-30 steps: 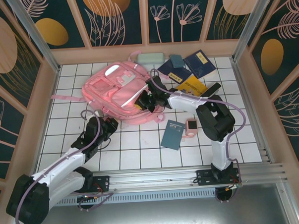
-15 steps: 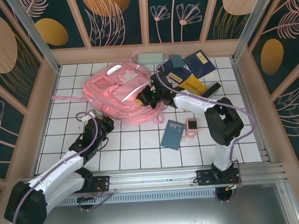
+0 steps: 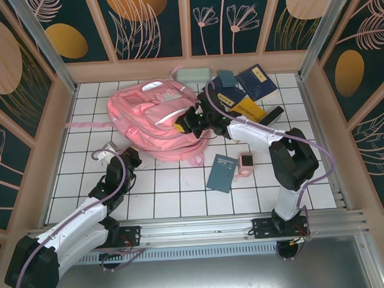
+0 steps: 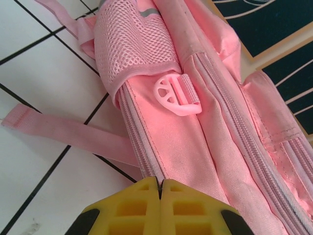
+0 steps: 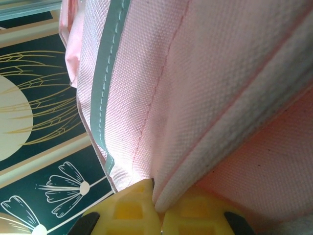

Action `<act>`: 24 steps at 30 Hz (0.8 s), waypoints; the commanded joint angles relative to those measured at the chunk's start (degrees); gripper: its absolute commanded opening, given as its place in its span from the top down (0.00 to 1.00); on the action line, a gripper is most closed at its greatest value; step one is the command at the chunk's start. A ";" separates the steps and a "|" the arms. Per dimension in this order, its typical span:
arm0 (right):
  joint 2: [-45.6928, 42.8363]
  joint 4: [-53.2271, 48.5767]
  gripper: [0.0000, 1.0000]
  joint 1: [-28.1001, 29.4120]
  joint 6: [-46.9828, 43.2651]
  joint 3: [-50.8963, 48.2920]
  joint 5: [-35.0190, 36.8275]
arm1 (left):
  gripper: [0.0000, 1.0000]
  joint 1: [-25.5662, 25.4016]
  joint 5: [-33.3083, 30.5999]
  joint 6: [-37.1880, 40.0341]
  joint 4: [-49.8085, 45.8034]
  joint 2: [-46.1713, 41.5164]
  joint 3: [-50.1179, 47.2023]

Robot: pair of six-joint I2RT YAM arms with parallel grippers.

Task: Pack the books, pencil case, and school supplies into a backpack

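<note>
The pink backpack [image 3: 154,122] lies on its back at the back left of the table. My right gripper [image 3: 182,125] is shut on a piped edge of the backpack [image 5: 220,73], and fabric shows between its fingers [image 5: 157,196]. My left gripper [image 3: 127,159] is shut at the backpack's near left corner, its tips [image 4: 160,183] against a zipper seam of the backpack [image 4: 230,122], with nothing seen held. The mint pencil case [image 3: 193,74] sits by the back wall. Two navy books [image 3: 256,82], a yellow book [image 3: 246,108] and a teal book [image 3: 221,172] lie to the right.
A small teal pad [image 3: 227,77], a slim black bar [image 3: 272,114] and a pink cube gadget [image 3: 246,162] lie among the books. A loose pink strap [image 4: 63,132] and a pink buckle [image 4: 173,93] sit near my left fingertips. Wooden walls enclose the tiled table [image 3: 175,196].
My right gripper has lifted the edge of the backpack. My left gripper has slid left, away from the backpack's near edge.
</note>
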 commanded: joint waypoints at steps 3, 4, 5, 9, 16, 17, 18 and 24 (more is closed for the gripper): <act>-3.87 2.94 1.00 -1.16 -1.03 -0.60 -1.99 | 1.00 0.67 -11.58 2.40 1.62 0.37 -0.51; -3.89 2.96 1.00 -1.16 -1.08 -0.63 -2.16 | 1.00 0.67 -12.45 2.38 1.17 0.44 -0.37; -3.95 2.99 1.00 -1.12 -1.12 -0.72 -2.33 | 1.00 0.67 -13.60 2.28 0.46 0.46 -0.17; -4.06 2.21 1.00 -1.55 -1.78 -0.74 -1.74 | 1.00 0.67 -13.28 2.49 0.63 -0.51 -1.00; -2.45 3.20 1.00 -2.92 -0.94 0.04 -3.86 | 1.00 0.67 -13.82 2.94 0.15 -3.36 -3.40; -2.46 2.96 1.00 -2.81 -1.16 0.33 -3.68 | 1.00 0.67 -14.08 3.03 -0.20 -3.14 -3.32; -2.38 2.66 1.00 -2.79 -1.42 0.64 -3.80 | 1.00 0.67 -13.99 3.19 -0.55 -2.82 -3.11; 0.03 -2.89 1.00 -1.57 -6.52 4.57 -4.82 | 0.77 0.67 -10.11 8.06 -5.53 1.07 3.81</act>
